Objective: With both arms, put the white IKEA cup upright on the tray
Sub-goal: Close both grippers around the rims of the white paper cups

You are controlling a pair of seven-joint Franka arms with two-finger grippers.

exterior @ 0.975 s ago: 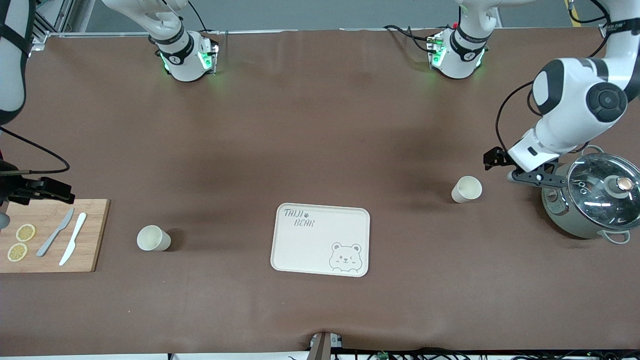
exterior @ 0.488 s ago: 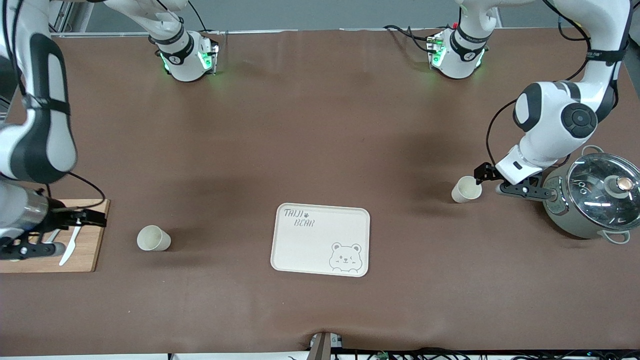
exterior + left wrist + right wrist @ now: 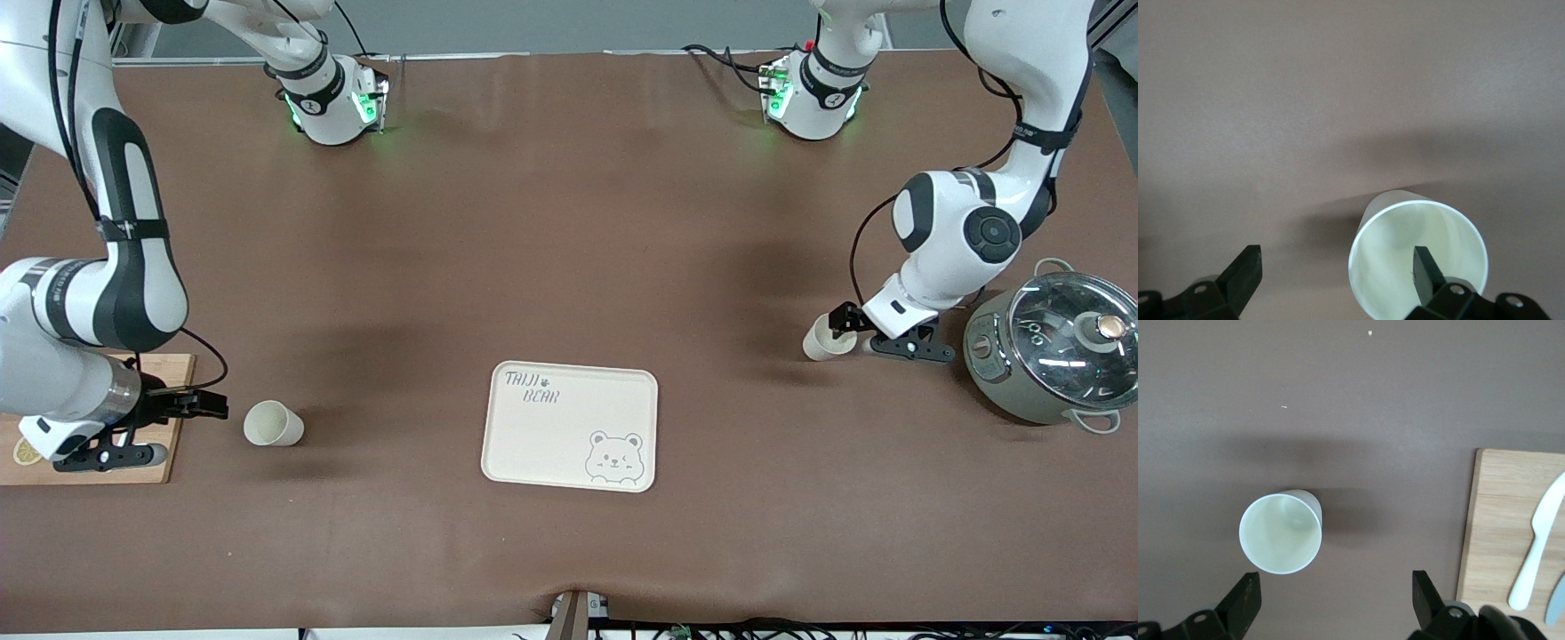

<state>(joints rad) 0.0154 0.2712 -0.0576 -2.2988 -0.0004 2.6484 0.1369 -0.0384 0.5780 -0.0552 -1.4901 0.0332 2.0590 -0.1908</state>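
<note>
Both grippers (image 3: 845, 327) (image 3: 191, 418) descended, now beside cups (image 3: 818, 340) (image 3: 272, 424)

Two white cups stood upright on the brown table. One cup (image 3: 274, 423) (image 3: 1281, 533) sat toward the right arm's end, just beside the wooden board's edge, open mouth visible, inside empty. The other cup (image 3: 822, 339) (image 3: 1418, 260) sat toward the left arm's end, farther from the front camera, also empty. Cream tray (image 3: 570, 426) lay flat between them, rounded corners, raised rim, grey lettering, bear face in one corner, nothing on it.
</note>
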